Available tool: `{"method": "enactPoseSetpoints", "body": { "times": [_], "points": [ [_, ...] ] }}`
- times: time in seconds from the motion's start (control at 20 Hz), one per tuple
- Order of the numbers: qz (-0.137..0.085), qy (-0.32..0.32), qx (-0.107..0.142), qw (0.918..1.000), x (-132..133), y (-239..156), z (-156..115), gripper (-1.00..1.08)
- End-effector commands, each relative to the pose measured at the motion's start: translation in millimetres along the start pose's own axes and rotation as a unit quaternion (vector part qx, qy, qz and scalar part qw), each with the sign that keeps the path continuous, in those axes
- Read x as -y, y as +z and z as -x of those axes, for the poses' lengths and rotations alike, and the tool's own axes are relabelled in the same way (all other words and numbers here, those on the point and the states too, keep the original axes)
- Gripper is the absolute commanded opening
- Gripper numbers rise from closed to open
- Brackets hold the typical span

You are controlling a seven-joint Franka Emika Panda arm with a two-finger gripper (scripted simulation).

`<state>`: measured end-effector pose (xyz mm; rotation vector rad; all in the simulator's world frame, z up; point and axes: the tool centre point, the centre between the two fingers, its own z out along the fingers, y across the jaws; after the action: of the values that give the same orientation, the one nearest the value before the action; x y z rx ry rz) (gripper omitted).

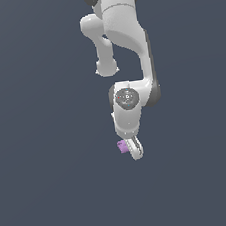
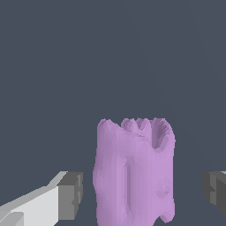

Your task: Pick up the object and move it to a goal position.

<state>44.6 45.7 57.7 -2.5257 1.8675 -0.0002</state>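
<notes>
Right now, as I read it from my end:
Object: I see the light-purple block [image 2: 134, 170] standing between the two finger pads in the wrist view, its long axis running along the camera's line of travel, bumpy end pointing away from the wrist
Gripper: the gripper [image 1: 132, 150] is spread wide, holding nothing; one grey pad [image 2: 70, 195] sits just beside the block with a sliver of gap, the other pad [image 2: 215, 190] is well apart from it
Key relation: I judge the block is off-centre between the fingers, nearer one pad, so a squeeze would meet one side first and may nudge it
Where it lies: in the exterior view the block [image 1: 122, 146] pokes out on the exterior view's left of the fingers, at the arm's [image 1: 126, 42] lowest end
Height: I cannot tell whether the fingertips are down at the block's base; the plain dark floor gives no cue
Surroundings: nothing else near, no obstacle; no goal marker visible
</notes>
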Motion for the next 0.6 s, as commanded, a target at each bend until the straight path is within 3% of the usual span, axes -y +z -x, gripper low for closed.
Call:
{"method": "enactPoseSetpoints", "body": {
  "times": [0.0, 0.3, 0.35, 0.55],
  "points": [
    [0.0, 0.001, 0.0, 1.0, -0.7, 13.0, 0.0, 1.0],
    [0.0, 0.001, 0.0, 1.0, 0.7, 21.9, 0.0, 1.0],
    [0.0, 0.001, 0.0, 1.0, 0.7, 21.9, 0.0, -1.0],
    [0.0, 0.001, 0.0, 1.0, 0.7, 21.9, 0.0, -1.0]
  ]
}}
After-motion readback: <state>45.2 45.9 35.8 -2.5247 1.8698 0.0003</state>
